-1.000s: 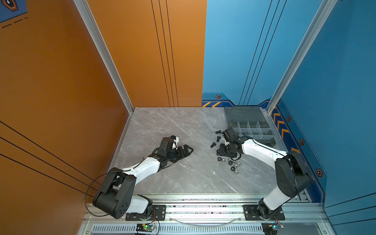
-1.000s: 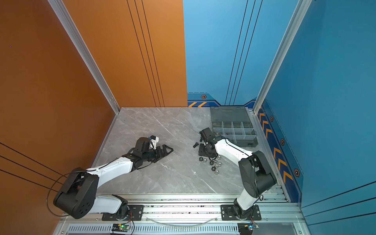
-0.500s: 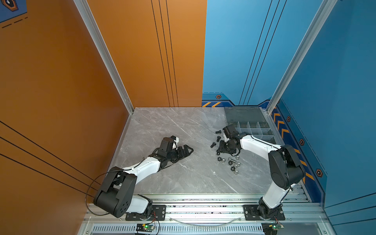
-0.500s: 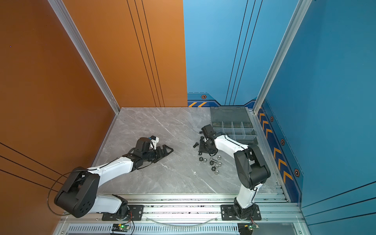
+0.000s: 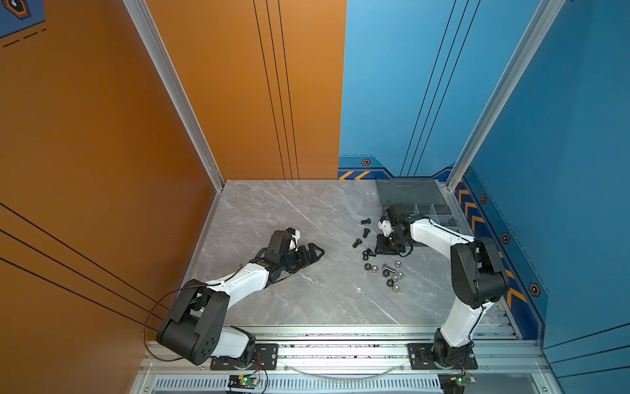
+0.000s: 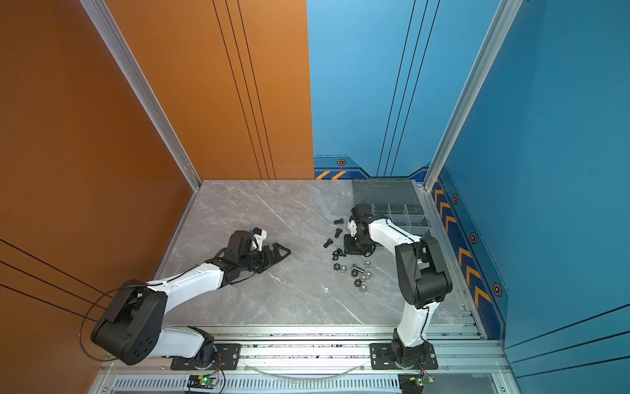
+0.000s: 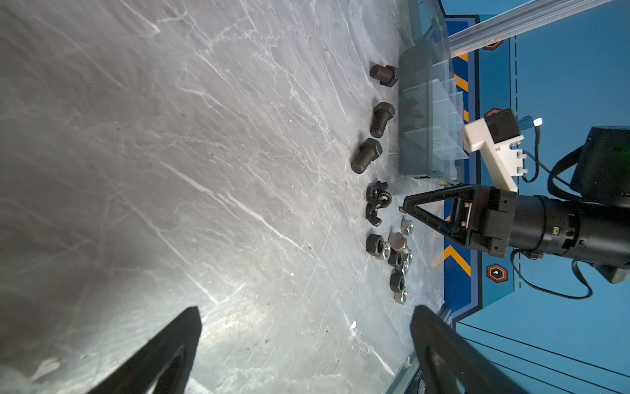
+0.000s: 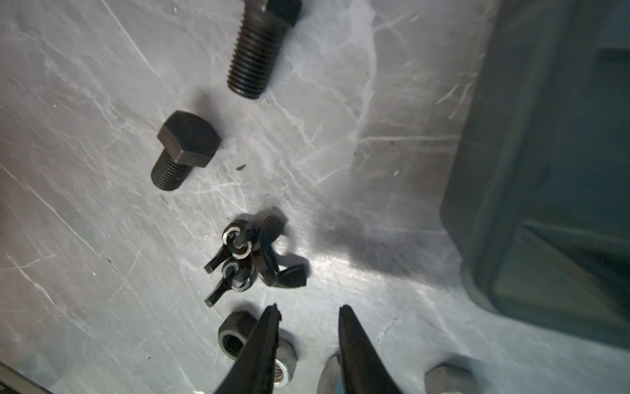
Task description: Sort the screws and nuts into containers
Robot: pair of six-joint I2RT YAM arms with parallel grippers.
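The grey marble table (image 5: 272, 211) is seen in both top views, with the smoky organizer box (image 5: 409, 192) at its far right corner, lid laid flat behind the open containers (image 5: 433, 213).

The left arm (image 5: 238, 283) is stretched low across the table. The left end effector (image 7: 306, 314) is released, its jaws spread wide with only bare table between them, well apart from the hardware.

The right arm (image 5: 439, 235) is folded back from a raised elbow, its wrist bent down in front of the box. The right end effector (image 8: 308, 310) is lowered close to the table with the jaws parted by a narrow gap. Nothing is gripped, though part of a silver nut shows between the fingers.

Three black screws (image 5: 365, 233) lie in a loose row just left of the box. Three black wing nuts (image 8: 252, 259), tangled together, lie just ahead of the right fingertips (image 8: 269, 317). A cluster of black and silver hex nuts (image 5: 388, 274) is scattered beside them, nearer the robot, and one black nut is partly covered by a finger in the right wrist view.
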